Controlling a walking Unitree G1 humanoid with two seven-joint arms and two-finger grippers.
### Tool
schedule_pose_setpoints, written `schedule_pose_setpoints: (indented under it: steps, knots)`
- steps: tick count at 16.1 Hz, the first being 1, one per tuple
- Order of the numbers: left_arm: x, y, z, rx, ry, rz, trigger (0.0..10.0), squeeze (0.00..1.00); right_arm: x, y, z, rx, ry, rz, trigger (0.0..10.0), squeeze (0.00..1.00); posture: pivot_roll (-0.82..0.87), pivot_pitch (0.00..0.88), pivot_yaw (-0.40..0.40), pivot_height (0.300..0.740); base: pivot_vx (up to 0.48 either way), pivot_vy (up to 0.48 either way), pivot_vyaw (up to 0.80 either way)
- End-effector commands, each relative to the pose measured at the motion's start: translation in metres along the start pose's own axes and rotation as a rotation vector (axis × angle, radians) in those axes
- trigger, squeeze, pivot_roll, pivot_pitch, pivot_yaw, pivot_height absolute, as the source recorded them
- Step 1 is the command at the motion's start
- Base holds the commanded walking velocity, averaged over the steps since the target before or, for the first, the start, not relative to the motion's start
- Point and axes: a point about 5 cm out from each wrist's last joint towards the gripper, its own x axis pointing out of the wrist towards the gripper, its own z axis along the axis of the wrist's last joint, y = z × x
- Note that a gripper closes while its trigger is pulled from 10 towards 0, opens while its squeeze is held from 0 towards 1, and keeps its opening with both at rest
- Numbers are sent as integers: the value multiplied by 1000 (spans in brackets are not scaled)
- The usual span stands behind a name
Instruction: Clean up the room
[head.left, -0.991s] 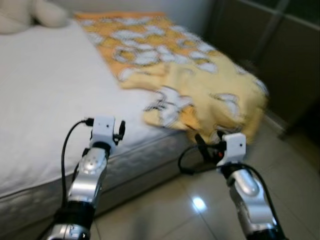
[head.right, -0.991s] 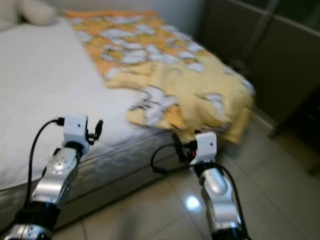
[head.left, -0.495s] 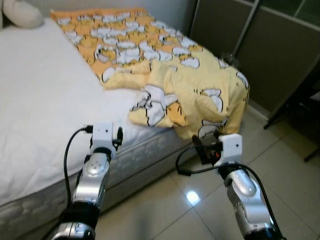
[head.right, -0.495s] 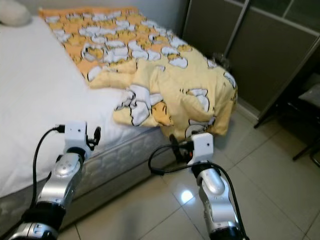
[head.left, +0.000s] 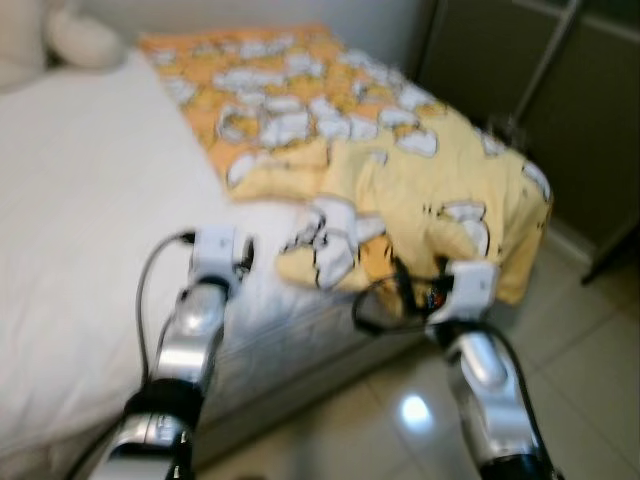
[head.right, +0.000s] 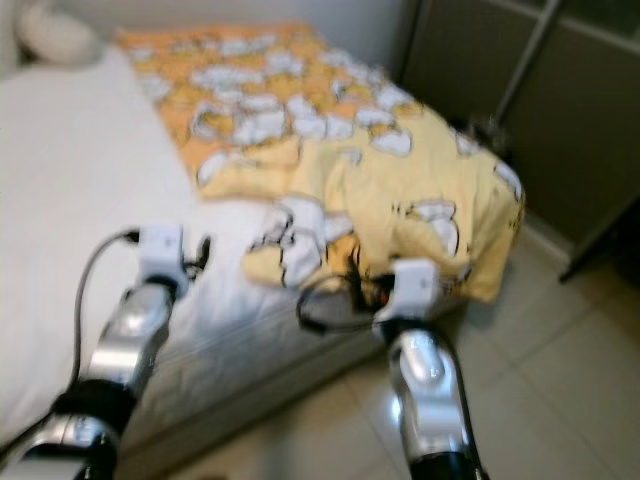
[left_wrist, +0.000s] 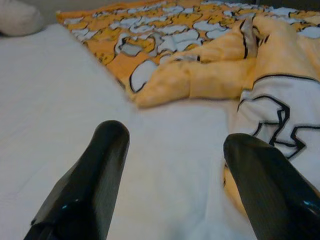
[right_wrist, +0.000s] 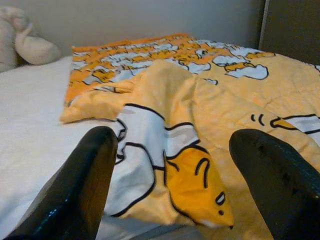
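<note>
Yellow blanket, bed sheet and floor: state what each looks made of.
Yellow blanket: soft quilted fabric, matte, printed with cartoon figures; it bunches in puffy folds. Bed sheet: white woven cloth, matte, lightly wrinkled. Floor: probably glazed tile, pale and glossy; grout lines and a lamp reflection show.

Both silver arms reach forward, level with each other. The left claw (left_wrist: 172, 185) and right claw (right_wrist: 175, 185) each hold their fingers spread wide.

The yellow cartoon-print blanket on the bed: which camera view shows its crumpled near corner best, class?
The right wrist view: the yellow blanket lies sharp between the right gripper's open fingers, its folded corner plain. The eye views show its whole spread but blurred; the left wrist view catches part of the crumpled end.
</note>
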Motion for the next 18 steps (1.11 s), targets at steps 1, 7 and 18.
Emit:
schedule_pose_setpoints:
  steps: [1,7,18]
  knots:
    - [4,-16,7,-3,-21,-45,10000,0,-6,-16,1,-27,-2,-50,10000,12,-50,0,-21,740,480,0,0]
    - [8,-8,-14,54,104,-106,10000,0,-23,-16,2,-22,13,-24,10000,16,-59,0,-39,740,149,0,0]
    - [11,-22,-36,75,289,-110,10000,0,-146,-24,4,-79,294,32,10000,12,-375,260,-125,740,0,0,0]
